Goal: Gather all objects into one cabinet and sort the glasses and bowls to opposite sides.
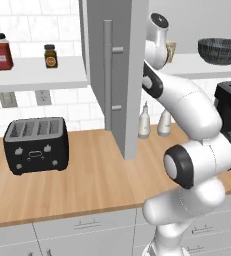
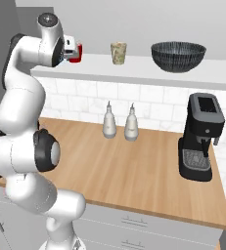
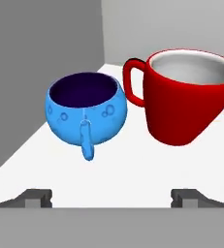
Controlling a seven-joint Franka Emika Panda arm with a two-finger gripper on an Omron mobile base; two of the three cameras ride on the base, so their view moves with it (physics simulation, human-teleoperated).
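Shelf of the cabinet carries the blue mug and the red cup just ahead of the end effector, mug ahead-left, cup ahead-right, close together but apart, while the beige tumbler and dark ribbed bowl sit farther along. End effector stands wide with nothing between its tips. Both near pieces look rigid, light, glossy and likely slippery and breakable; I would pinch the mug across its rounded body, avoiding the thin handle.

White shelf carries red cup, blue mug, beige tumbler, dark bowl
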